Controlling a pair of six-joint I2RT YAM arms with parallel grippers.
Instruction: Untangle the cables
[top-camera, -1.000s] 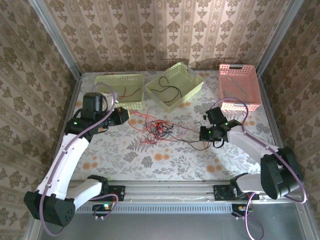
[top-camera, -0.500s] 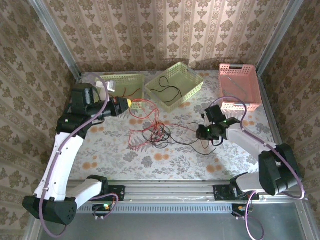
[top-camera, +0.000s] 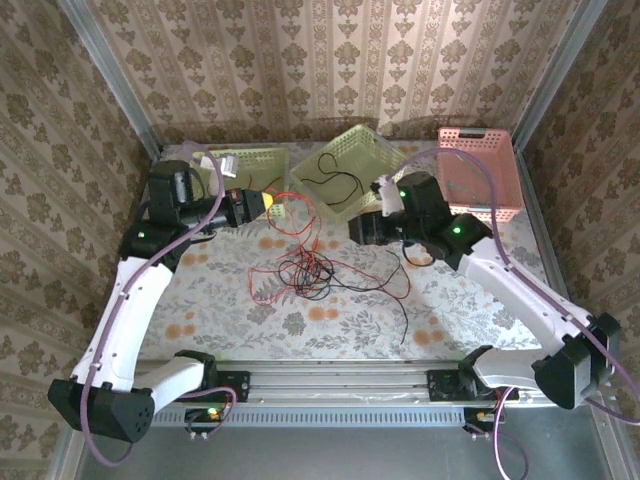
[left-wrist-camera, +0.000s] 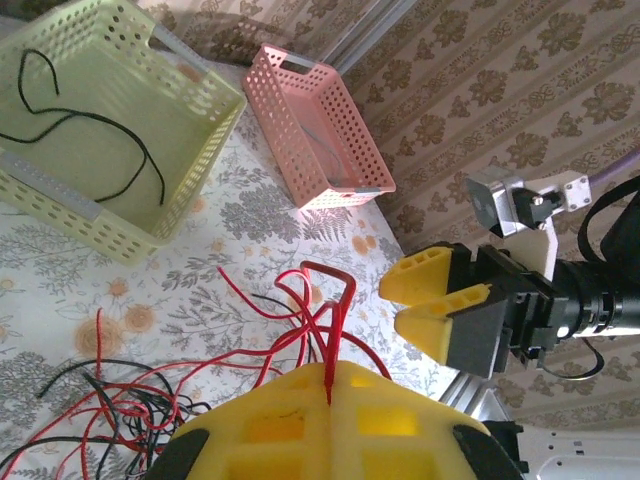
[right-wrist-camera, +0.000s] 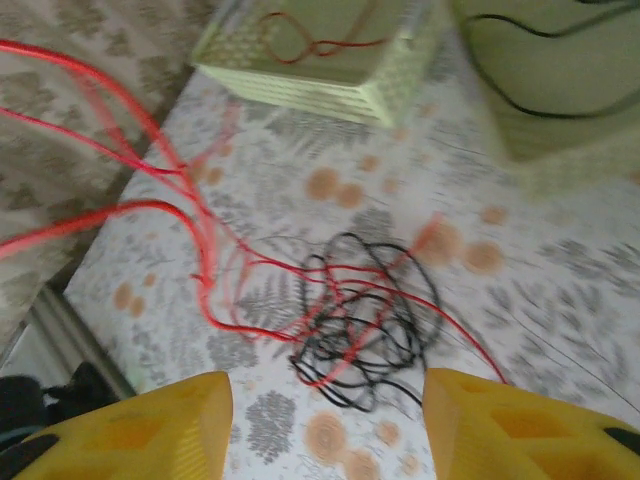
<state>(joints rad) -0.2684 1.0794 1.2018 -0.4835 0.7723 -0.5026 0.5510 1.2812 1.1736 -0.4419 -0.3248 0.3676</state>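
The cables (top-camera: 300, 272) lie as a loose red and black tangle on the floral table, and one black strand (top-camera: 404, 310) trails to the right. My left gripper (top-camera: 272, 207) is raised behind the tangle and shut on a bundle of red cables (left-wrist-camera: 335, 290), which loop out from between its yellow fingers (left-wrist-camera: 300, 420) and hang down to the heap. My right gripper (top-camera: 358, 228) hovers above the table to the right of the left one, and its yellow fingers (left-wrist-camera: 435, 300) show in the left wrist view. It is open (right-wrist-camera: 325, 405), with the tangle (right-wrist-camera: 365, 320) far below and nothing between its fingers.
Three baskets stand along the back: a pale green basket (top-camera: 240, 170) holding a red wire, a tilted green basket (top-camera: 350, 172) holding a black wire (left-wrist-camera: 95, 125), and a pink basket (top-camera: 478, 172). Patterned walls close in the back and both sides.
My right gripper opened, let go of the black strand and swung up and back-left. My left gripper rose and moved slightly back with the red cables, drawing them out of the tangle.
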